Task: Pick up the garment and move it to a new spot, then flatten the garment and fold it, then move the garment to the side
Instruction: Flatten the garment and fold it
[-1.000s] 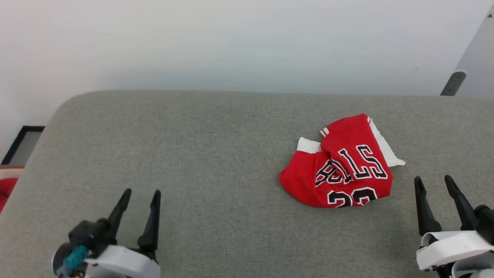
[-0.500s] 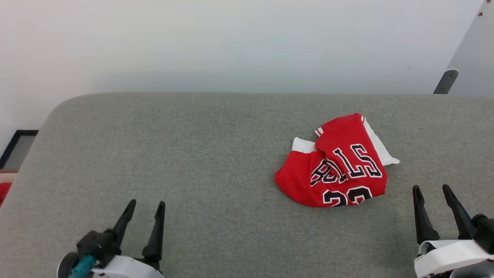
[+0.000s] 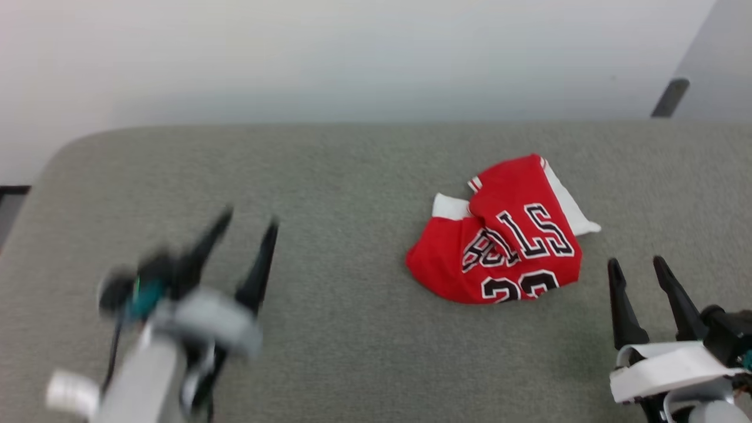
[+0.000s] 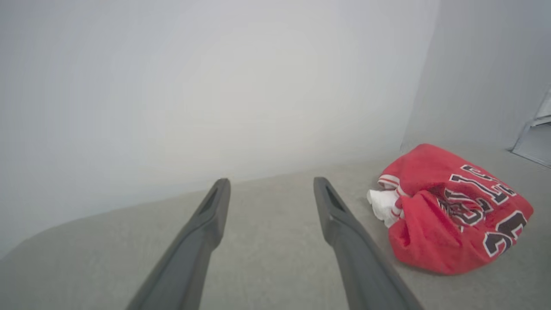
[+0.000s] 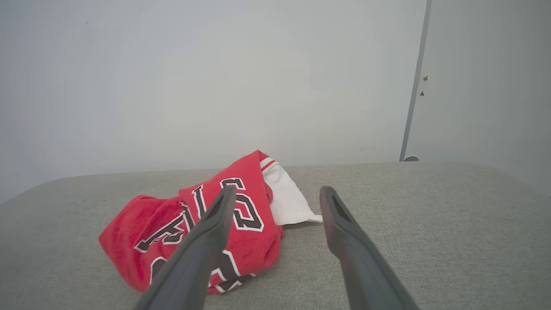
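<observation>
The garment (image 3: 505, 235), a red jersey with black white-outlined lettering and a white inside flap, lies crumpled on the grey padded surface (image 3: 341, 176), right of centre. My left gripper (image 3: 249, 217) is open and blurred, well to the garment's left and apart from it. Open too, my right gripper (image 3: 637, 264) sits just right of the garment's near edge without touching it. In the left wrist view the garment (image 4: 452, 211) lies right of my open left gripper (image 4: 271, 183). Seen from the right wrist, the garment (image 5: 172, 219) lies left and ahead of the open right gripper (image 5: 277, 191).
A pale wall (image 3: 352, 53) rises behind the surface's rounded far edge. A grey door panel (image 3: 728, 64) with a dark fitting (image 3: 670, 97) stands at the back right. Bare grey surface stretches left of the garment.
My left arm has risen and moved forward and right, toward the garment, blurred by motion. The head camera has shifted, so the whole scene sits slightly left and higher. The garment lies unchanged.
</observation>
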